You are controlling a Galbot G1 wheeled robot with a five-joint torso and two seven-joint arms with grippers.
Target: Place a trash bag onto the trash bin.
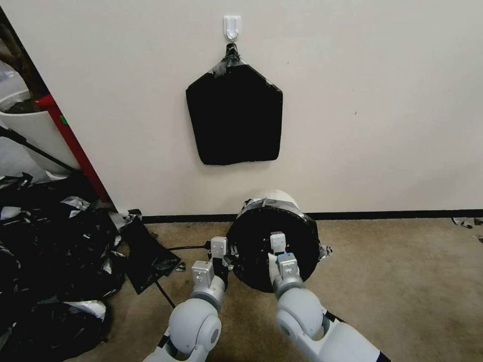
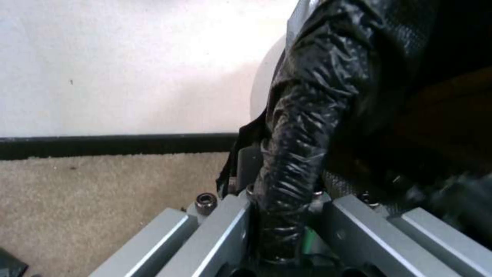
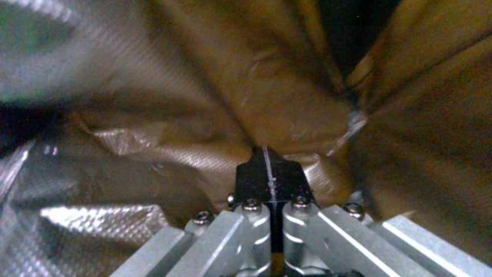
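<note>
The bin (image 1: pixel 275 197) is seen from the head view on the brown carpet (image 1: pixel 402 281), close to the white wall (image 1: pixel 352 100). Only a bit of its white side can be seen, because the black bag (image 1: pixel 261 236) is stretched over its mouth, which seems to be tipped toward the robot. The left hand (image 1: pixel 225 262) is held at the left edge of the bag, and the right hand (image 1: pixel 278 250) is held in front of the middle of the bag.

More is shown by the left wrist view. There, a twisted roll of the bag (image 2: pixel 302 146) is seen running down between the grey fingers (image 2: pixel 225 227) of the left hand, which are closed on it. The white side of the bin (image 2: pixel 264 84) is seen just behind the roll.

In the right wrist view, thin crinkled plastic (image 3: pixel 215 96) is seen all around, with brown light through it. The black tips of the right hand (image 3: pixel 269 169) are pressed shut together. A fold of the bag may be pinched there, but it is hard to tell.

A flat black pack (image 1: pixel 234 118) is hung from a white hook (image 1: pixel 232 26) on the wall above the bin. A heap of black scraps (image 1: pixel 55 251) is piled on the floor at the left.
</note>
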